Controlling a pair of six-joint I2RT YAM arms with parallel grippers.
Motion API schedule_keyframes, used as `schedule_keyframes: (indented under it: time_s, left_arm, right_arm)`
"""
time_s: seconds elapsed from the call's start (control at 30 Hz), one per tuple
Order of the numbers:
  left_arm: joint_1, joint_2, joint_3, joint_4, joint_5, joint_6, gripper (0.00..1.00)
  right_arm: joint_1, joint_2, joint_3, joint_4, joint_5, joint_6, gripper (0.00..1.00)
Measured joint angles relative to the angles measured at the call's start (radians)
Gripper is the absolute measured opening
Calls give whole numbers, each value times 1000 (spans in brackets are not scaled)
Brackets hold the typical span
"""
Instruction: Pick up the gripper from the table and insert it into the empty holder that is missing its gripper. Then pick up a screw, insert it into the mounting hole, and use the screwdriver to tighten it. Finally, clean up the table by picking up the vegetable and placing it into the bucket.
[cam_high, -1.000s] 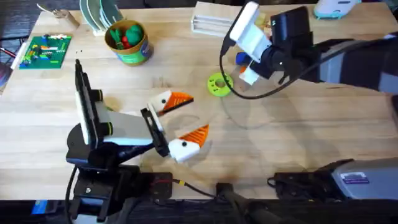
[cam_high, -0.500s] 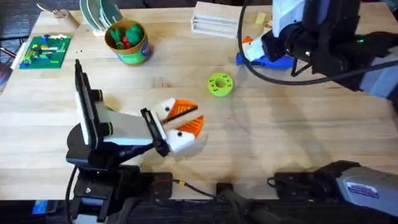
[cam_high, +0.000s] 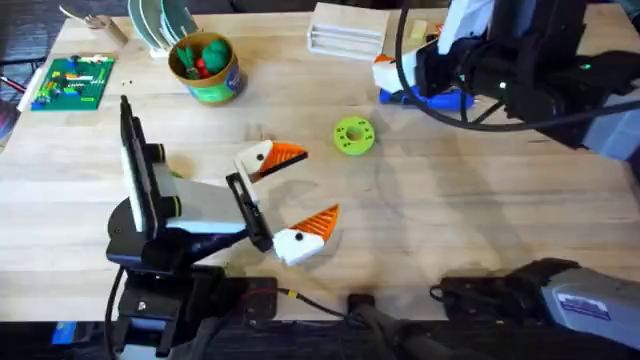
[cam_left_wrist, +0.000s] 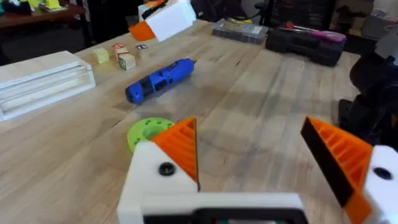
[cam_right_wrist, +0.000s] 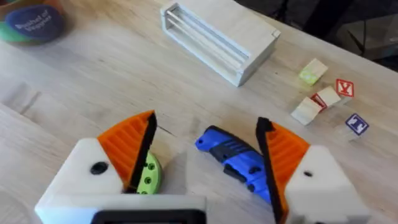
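The blue screwdriver (cam_high: 428, 98) lies at the far right of the table, also seen in the left wrist view (cam_left_wrist: 160, 79). My right gripper (cam_high: 408, 76) hangs open just above it, and the screwdriver's handle (cam_right_wrist: 239, 158) lies between its two orange fingers. Near the table's front, my left gripper (cam_high: 320, 183) is open and holds nothing; both its white mounts carry orange fingers (cam_left_wrist: 180, 149). The bucket (cam_high: 205, 70) stands at the back left with green and red toy pieces in it. The loose gripper, the empty holder and the screw are out of view.
A flat yellow-green disc (cam_high: 352, 135) lies mid-table, close beside the screwdriver (cam_right_wrist: 149, 174). A white slotted box (cam_high: 345, 35) and small lettered blocks (cam_right_wrist: 329, 93) sit at the back. A green circuit board (cam_high: 70, 82) lies far left.
My right arm swung to the far right and came down over the screwdriver. My left gripper narrowed half a second ago and has opened wide again.
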Motion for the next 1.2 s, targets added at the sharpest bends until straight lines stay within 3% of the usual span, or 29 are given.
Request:
schedule_keyframes:
  time_s: [0.1, 0.23, 0.43, 0.67, 0.87, 1.07, 1.2]
  left_arm:
    - [0, 0, 0, 4, -24, -10, 992]
    - [0, 0, 10, -8, -111, -90, 992]
    - [0, 0, 126, -232, -278, -166, 992]
    - [0, 64, 432, -550, -549, -196, 993]
    - [0, 262, 714, -760, -746, -169, 993]
    - [0, 497, 964, -998, -895, -157, 992]
    - [0, 640, 1060, -1048, -949, -153, 993]
  right_arm:
    - [1, 0, 0, 0, -29, 7, 991]
    - [1, 0, 0, 1, -45, 10, 991]
    - [1, 0, 0, 10, -57, 15, 992]
    - [1, 0, 0, 32, -59, 15, 992]
    - [1, 0, 0, 38, -59, 15, 993]
    - [1, 0, 0, 37, -59, 15, 991]
    - [1, 0, 0, 37, -59, 15, 992]
